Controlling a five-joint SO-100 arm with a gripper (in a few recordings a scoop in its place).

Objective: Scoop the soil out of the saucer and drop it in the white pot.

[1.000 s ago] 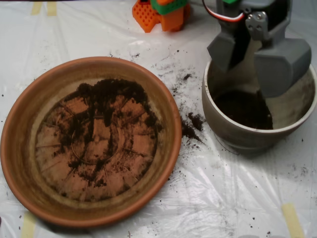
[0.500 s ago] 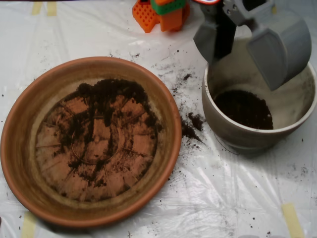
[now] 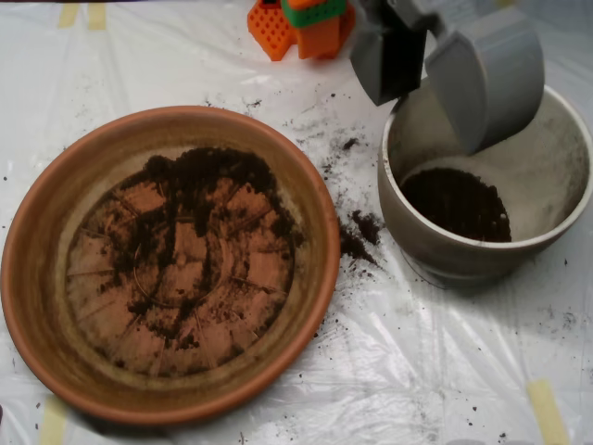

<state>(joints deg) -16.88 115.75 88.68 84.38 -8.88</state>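
**Scoop hanging open over the pot's back rim, soil split between dish and pot**

A sheet of clear plastic [image 3: 417,371] is covering the whole table, wrinkling and catching the light, with strips of tan tape [image 3: 547,408] showing at its edges. The saucer [image 3: 37,306] is sitting at the left, taking up most of that side. The soil [image 3: 199,176] in it is lying mostly toward the far part of the base, thinning into streaks and crumbs that are leaving the ridged terracotta bare in wide patches nearer the front.

The white pot [image 3: 556,158] is standing at the right, close beside the saucer, and a dark heap of soil is resting in its bottom, toward the front wall. Its inner wall is looking dusty and smudged.

The scoop [image 3: 435,69] is hanging over the pot's upper left rim, its two grey shells standing apart: the darker left half is sitting outside the rim, the larger rounded right half over the pot's interior.

An orange and green block [image 3: 301,23] is poking in at the top edge. Spilled soil clumps [image 3: 357,236] are lying on the plastic between the saucer and the pot, with finer grains scattering up toward the block.
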